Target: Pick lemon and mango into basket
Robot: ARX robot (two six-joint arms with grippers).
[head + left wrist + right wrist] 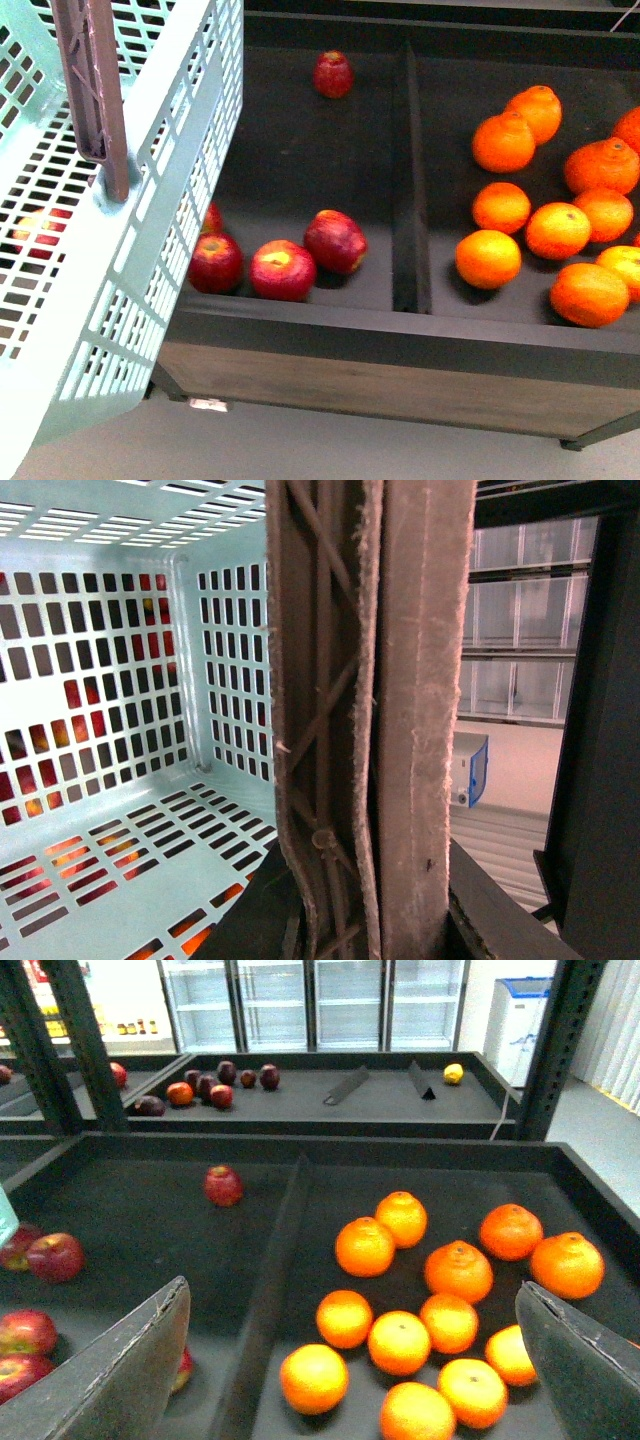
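The pale teal basket [150,250] hangs tilted at the left of the front view, its brown handle [95,90] running up out of frame. My left gripper [370,920] is shut on the two brown handles [400,680]. The basket floor [120,880] shows no fruit inside; red apples only show through the slots. My right gripper [352,1290] stands open above the oranges with nothing between its fingers [120,1380]. A small yellow fruit, the lemon [453,1073], lies on the far display bin. The mango is out of view.
A dark display bin [400,330] is split by a divider [405,180]. Red apples [283,270] lie in its left compartment and several oranges [488,258] in its right. Dark shelf posts [555,1040] stand around it. The far bin holds dark red apples [210,1088].
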